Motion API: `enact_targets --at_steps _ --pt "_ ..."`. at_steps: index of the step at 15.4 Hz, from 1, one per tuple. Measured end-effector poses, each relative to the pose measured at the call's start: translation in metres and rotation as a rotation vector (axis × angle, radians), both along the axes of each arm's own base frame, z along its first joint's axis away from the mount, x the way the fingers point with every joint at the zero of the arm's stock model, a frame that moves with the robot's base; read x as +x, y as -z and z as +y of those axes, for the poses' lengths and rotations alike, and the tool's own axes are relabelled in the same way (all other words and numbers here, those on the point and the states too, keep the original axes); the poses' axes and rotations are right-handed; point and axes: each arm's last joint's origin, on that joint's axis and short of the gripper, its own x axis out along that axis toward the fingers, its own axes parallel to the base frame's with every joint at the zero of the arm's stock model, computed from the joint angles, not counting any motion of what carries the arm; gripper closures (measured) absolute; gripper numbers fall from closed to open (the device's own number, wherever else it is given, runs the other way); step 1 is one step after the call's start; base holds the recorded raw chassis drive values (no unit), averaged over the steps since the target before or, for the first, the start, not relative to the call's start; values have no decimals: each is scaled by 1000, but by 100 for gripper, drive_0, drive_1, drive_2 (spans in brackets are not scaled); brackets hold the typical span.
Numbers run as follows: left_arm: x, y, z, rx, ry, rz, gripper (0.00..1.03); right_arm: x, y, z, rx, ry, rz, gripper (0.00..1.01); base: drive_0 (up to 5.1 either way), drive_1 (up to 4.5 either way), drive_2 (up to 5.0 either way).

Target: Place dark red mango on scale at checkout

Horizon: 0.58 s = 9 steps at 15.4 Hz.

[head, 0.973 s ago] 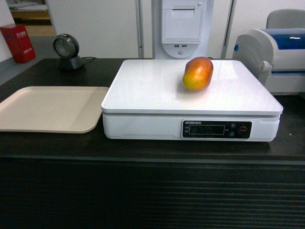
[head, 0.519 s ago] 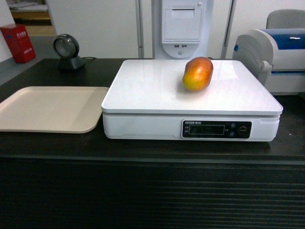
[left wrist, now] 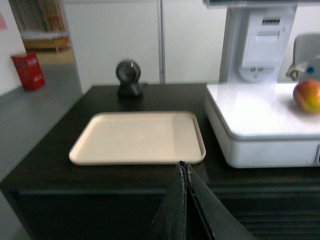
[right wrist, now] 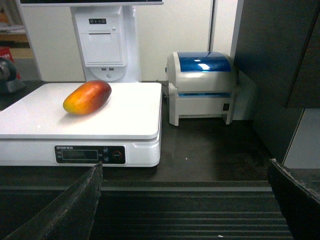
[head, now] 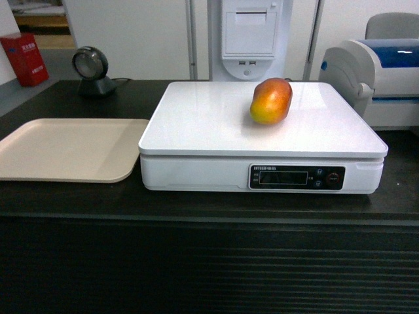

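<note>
One mango (head: 271,101) is sitting on the scale (head: 216,127), just right of the middle of the white platter, nothing touching it. The scale is on the black bench (head: 78,196), with a beige tray (head: 65,147) just to its left and a printer (right wrist: 201,85) on the right. The left claw (left wrist: 185,172) is pinched closed and empty, back at the near edge. The right claw (right wrist: 185,200) is spread wide, empty too. Looks like the placing is done, so I'd guess all that's left is keeping both arms clear.
</note>
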Motion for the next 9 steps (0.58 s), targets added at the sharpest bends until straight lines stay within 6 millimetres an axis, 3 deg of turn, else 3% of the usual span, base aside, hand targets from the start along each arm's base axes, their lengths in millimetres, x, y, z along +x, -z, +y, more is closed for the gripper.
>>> enact_targets --at_steps 8,9 --pt "0 0 0 0 0 -6 101 0 0 0 0 0 0 3 0 0 0" --pt "0 0 0 -2 0 -6 95 0 0 0 0 0 0 3 0 0 0"
